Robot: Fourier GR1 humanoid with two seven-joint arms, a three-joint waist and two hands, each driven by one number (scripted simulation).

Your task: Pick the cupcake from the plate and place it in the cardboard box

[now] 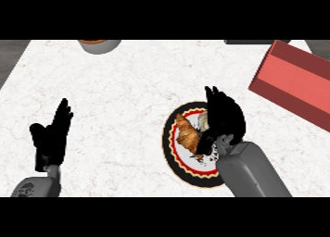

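Right hand [225, 115] hangs over the plate [193, 178], covering most of the cupcake [202, 120] for the pickup; you can't tell whether it's closed. Red box [298, 83] waits ahead-right of it. Left hand [53, 134] rests spread.

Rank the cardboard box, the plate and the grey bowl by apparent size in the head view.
1. Cardboard box, cut off at the right.
2. Plate, partly under the right hand.
3. Grey bowl, cropped at the top, so its rank is unsure.
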